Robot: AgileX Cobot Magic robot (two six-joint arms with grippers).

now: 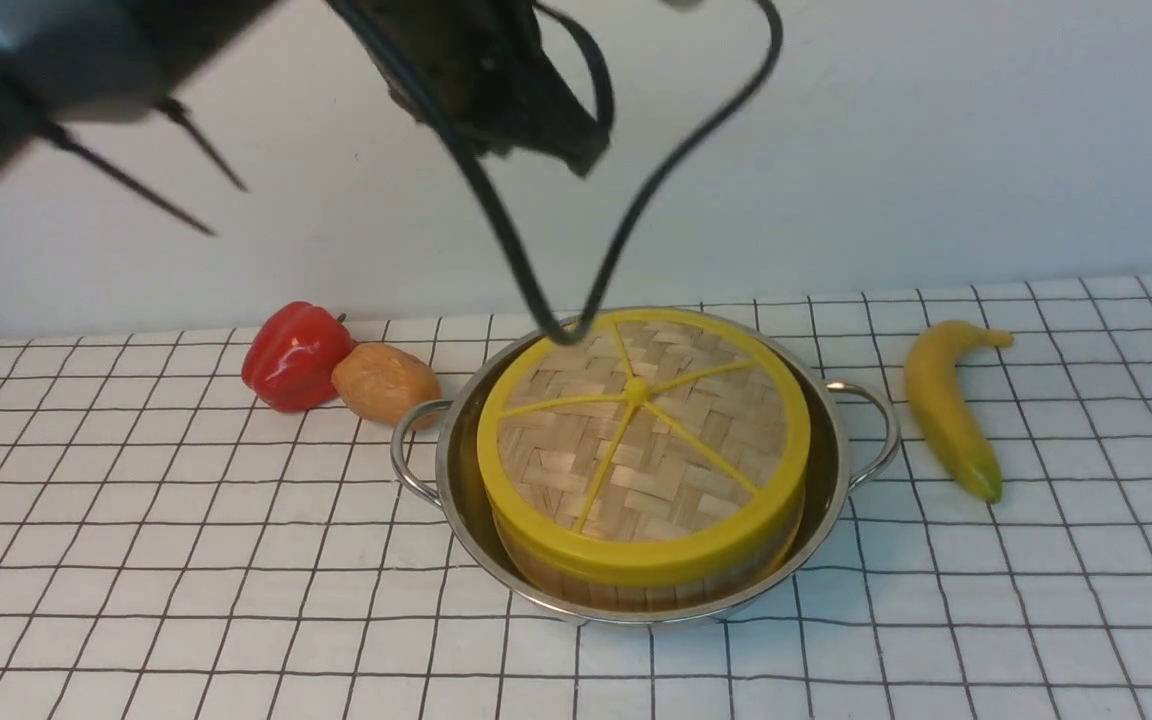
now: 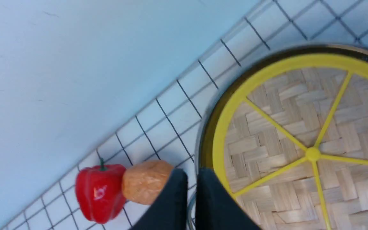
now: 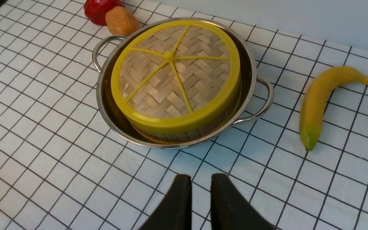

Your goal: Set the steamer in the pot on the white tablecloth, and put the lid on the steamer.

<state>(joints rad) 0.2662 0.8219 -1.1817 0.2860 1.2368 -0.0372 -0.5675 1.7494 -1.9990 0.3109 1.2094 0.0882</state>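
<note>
The shiny pot [image 1: 836, 470] stands on the white tablecloth [image 1: 186, 560] with the bamboo steamer [image 1: 636, 590] inside it. The woven lid [image 1: 636, 430] with yellow spokes lies flat on the steamer and hides its contents. My left gripper [image 1: 586, 160] hangs high above the pot's far side. In its wrist view its fingers [image 2: 192, 174] are shut with nothing between them, over the lid's [image 2: 299, 127] edge. My right gripper [image 3: 201, 179] is out of the front view. It hovers over bare cloth on the near side of the pot [image 3: 251, 64], fingers slightly apart and empty.
A red pepper [image 1: 291, 355] and a brown potato-like toy [image 1: 386, 383] lie just left of the pot's handle. A yellow banana [image 1: 946, 400] lies to its right. A black cable [image 1: 556, 300] loops down from the left arm to the lid's far rim. A pale wall stands behind.
</note>
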